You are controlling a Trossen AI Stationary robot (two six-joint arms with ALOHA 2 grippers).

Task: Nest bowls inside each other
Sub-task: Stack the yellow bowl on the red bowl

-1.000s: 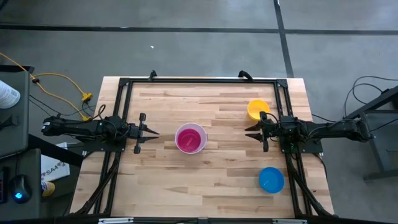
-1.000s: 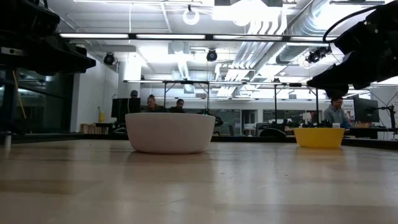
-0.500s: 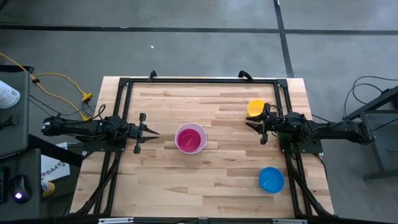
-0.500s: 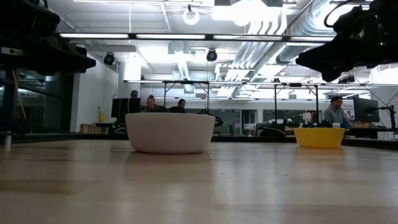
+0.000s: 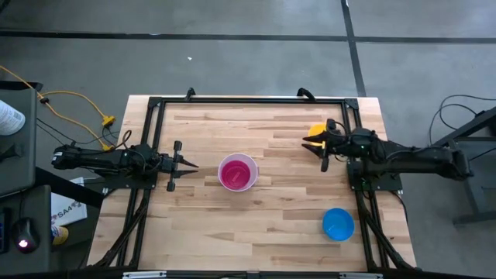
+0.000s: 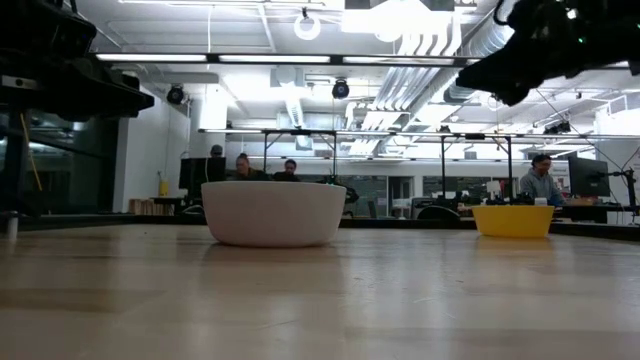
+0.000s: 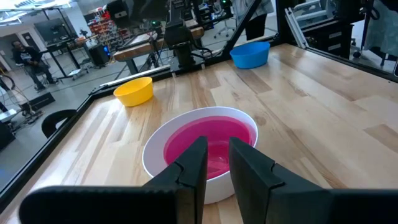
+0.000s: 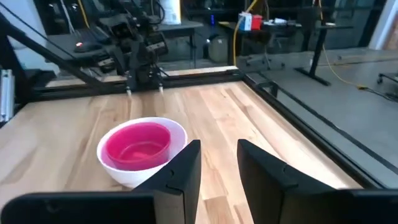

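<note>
- Looking straight down: the white bowl [image 5: 237, 172], its inside red-pink, sits mid-table. The left gripper [image 5: 188, 165] waits just beside it, fingers a narrow gap apart, holding nothing. The right gripper [image 5: 311, 142] hangs over the yellow bowl [image 5: 315, 131], empty. The blue bowl [image 5: 338, 224] lies near the right front corner.
- Table-level: white bowl left of centre, yellow bowl at right, well apart; a dark arm [image 6: 530, 50] above the yellow one.
- Left wrist: parted fingers [image 7: 193, 171] point at the white bowl.
- Right wrist: fingers [image 8: 186, 171] slightly apart, nothing between them.
</note>
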